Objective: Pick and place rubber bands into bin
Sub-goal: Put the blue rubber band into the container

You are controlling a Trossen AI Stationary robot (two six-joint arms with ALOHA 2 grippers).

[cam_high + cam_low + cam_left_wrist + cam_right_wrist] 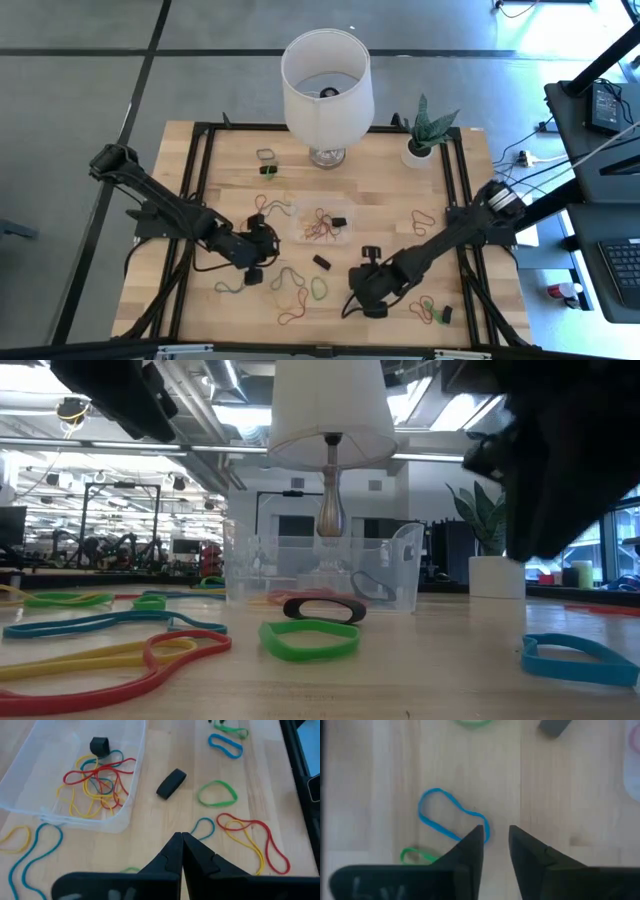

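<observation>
The rubber bands (pixel 300 288) lay scattered over the wooden table (pixel 190 170), most of them toward its near edge, with a tangle of red, yellow and blue ones already inside the bin (pixel 322 226). The bin (clear, low-walled) stood near the middle of the table, with a blue-green band right by its left side and a black band (pixel 171 783) just beside its near wall. The left gripper (pixel 254 272) hung over the near-left part of the table, close to the bin's left corner, its fingers (pixel 172 854) pressed together and holding nothing. The right gripper (pixel 362 298) hung low over the near-right part, its fingers (pixel 470 845) slightly spread, with a blue band (pixel 451 816) on the wood just ahead of them, one end of it passing behind a fingertip. A green band (pixel 319 288) lay between the two grippers. A white lamp (pixel 327 85) stood at the far edge, a small potted plant (pixel 420 140) to its right. A black frame ran along the table's edges. Beyond lay grey floor, and a workshop hall under ceiling lights.
</observation>
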